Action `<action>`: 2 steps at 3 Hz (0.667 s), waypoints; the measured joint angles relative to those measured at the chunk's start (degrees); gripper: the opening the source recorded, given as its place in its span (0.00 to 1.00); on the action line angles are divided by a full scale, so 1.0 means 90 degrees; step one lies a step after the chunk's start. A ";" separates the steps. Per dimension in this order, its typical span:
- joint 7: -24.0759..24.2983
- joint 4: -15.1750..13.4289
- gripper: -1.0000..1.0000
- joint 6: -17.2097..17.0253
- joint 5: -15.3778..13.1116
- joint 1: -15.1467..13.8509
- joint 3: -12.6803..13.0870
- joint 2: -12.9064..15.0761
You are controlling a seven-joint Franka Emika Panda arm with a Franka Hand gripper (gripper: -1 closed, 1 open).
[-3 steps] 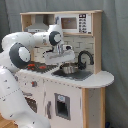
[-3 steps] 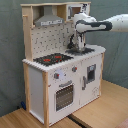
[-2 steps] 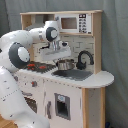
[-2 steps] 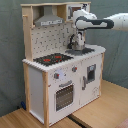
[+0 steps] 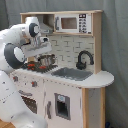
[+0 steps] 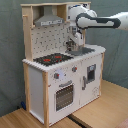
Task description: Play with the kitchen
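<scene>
**One second on, arm swings from sink to hob**

One white robot arm (image 5: pixel 17 50) reaches across the kitchen (image 5: pixel 92 107), which fills the middle of both exterior views and, in the second exterior view, stands on a wooden surface (image 6: pixel 107 102). A second ago the claw hung over the sink. It has since moved toward the first exterior view's left. The claw (image 5: pixel 44 53) now hovers at the hob's (image 5: pixel 29 66) edge nearest the sink (image 5: pixel 72 74). In the second exterior view the shift is smaller, a nudge toward the second exterior view's left. There the claw (image 6: pixel 75 43) is low over the counter (image 6: pixel 95 49), just beside the black-red hob (image 6: pixel 50 59).

A metal pot (image 5: pixel 48 61) is right under the claw in the first exterior view and also shows in the second (image 6: pixel 75 50). The claw is closed on the pot, holding it.

With the arm drawn aside, the black tap (image 5: pixel 84 59) now stands in full view behind the sink. The rest of the kitchen has not changed: the microwave (image 5: pixel 75 23) is on its shelf, the grey hood (image 6: pixel 47 21) is above the hob, and the oven door (image 6: pixel 64 95) is closed.
</scene>
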 joint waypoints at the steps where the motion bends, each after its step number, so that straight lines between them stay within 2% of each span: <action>1: -0.0005 0.0207 0.00 0.0078 0.0015 0.0598 0.0169 -0.0001; 2: -0.0142 0.0362 0.00 0.0512 0.0015 0.0521 0.0639 -0.0002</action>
